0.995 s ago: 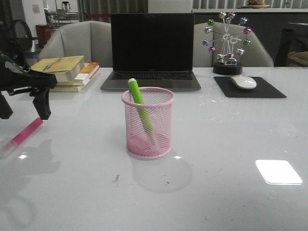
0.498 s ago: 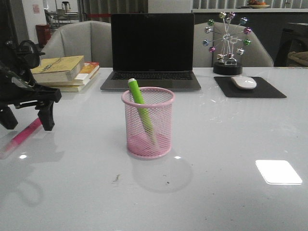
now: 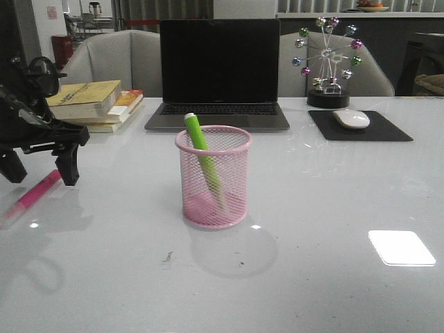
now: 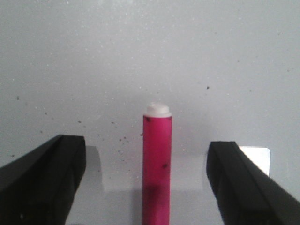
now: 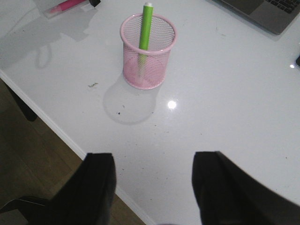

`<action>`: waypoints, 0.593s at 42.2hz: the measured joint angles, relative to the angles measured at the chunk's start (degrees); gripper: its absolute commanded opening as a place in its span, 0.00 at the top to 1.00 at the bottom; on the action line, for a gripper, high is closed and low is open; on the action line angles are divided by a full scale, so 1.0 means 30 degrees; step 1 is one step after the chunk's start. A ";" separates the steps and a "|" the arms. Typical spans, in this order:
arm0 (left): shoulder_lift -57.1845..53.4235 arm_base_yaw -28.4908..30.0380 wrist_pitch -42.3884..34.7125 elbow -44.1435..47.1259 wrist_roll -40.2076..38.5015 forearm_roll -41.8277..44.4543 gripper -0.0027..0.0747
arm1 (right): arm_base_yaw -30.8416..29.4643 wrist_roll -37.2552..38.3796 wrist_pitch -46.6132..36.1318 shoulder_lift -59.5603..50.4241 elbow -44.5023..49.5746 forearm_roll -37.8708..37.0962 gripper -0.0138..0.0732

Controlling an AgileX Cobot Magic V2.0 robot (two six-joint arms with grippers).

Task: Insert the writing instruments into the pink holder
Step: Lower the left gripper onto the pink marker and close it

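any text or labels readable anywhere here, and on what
None can be read.
Yellow book: dark marks on the cover, too blurred to read.
Red-spined book under it: print too small to read.
Laptop: screen dark, key legends too small to read.
Pink marker: no print shows.
Green marker and pink holder: no label shows.
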 measured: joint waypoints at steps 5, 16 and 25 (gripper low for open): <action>0.0000 0.0000 0.0180 -0.0033 0.0000 0.0000 0.22 | 0.0000 0.0000 0.0000 0.0000 0.0000 0.0000 0.29; 0.0126 0.0000 0.0346 -0.0072 0.0000 -0.0034 0.22 | 0.0000 0.0000 0.0000 0.0000 0.0000 0.0000 0.29; 0.0327 0.0000 0.0501 -0.0176 0.0000 -0.0208 0.22 | 0.0000 0.0000 0.0000 0.0000 0.0000 0.0000 0.29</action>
